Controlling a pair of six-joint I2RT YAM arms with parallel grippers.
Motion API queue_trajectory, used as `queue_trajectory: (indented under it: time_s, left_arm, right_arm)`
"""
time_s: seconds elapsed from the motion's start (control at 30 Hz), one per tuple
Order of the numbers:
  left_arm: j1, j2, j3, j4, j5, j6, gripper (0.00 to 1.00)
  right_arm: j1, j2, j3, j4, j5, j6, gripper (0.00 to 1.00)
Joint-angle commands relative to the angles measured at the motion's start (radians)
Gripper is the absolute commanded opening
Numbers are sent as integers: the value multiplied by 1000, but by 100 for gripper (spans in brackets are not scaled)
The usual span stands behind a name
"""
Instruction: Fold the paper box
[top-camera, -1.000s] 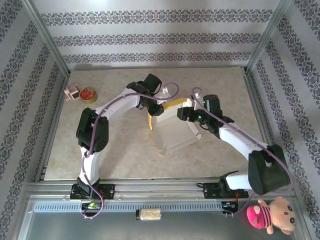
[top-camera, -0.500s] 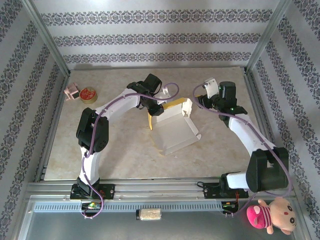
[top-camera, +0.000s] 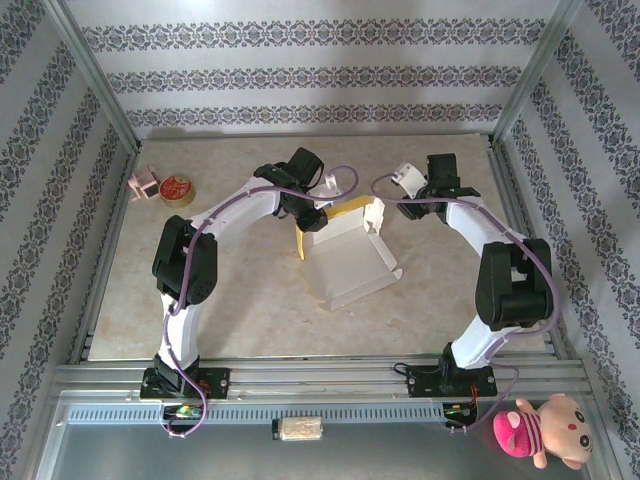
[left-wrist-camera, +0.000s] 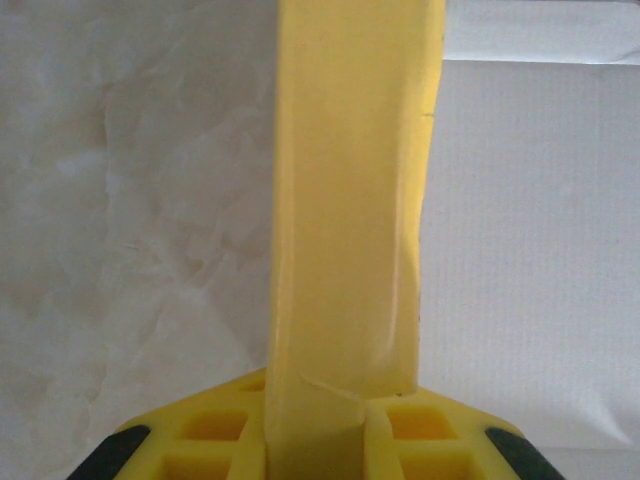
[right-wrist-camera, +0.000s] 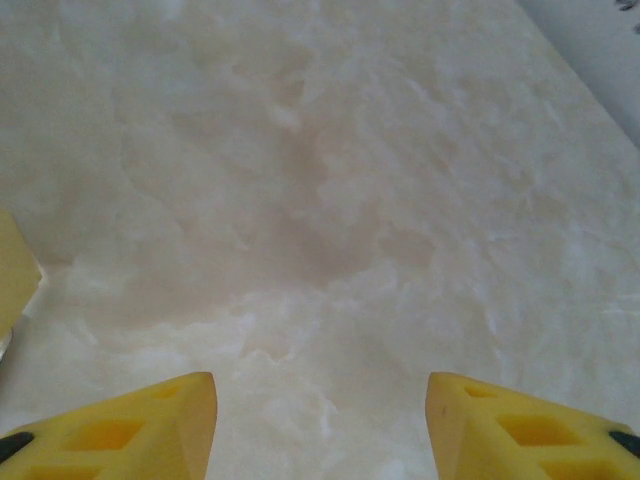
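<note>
Tabletop (top-camera: 240, 300), paper box (top-camera: 345, 265), wallpapered walls (top-camera: 300, 75)

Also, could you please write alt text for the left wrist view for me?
The left gripper pinches a yellow flap of the box, which runs up the middle of the frame. The box's white face lies to its right, pale marble table to its left.
</note>
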Motion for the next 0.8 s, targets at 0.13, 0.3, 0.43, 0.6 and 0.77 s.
queue_trajectory:
  time_s: [0.13,0.3,0.43,0.6,0.77]
  left_arm:
    - [-20,24,10,-38,-20,6,19]
    - [-20,24,1,-32,-8,1,19]
    - [-20,24,1,-30,-8,0,19]
    - [-21,23,3,-29,-8,0,19]
    - [-20,22,3,-29,-8,-2,19]
  right_arm:
    - [40,50,58,-8,-218,-85,52]
    - [52,49,37,3,-346,-74,50]
    - [58,44,27,-10,-399,-94,50]
    - [59,39,24,-48,-464,-124,53]
    - [60,40,15,-85,-511,-144,54]
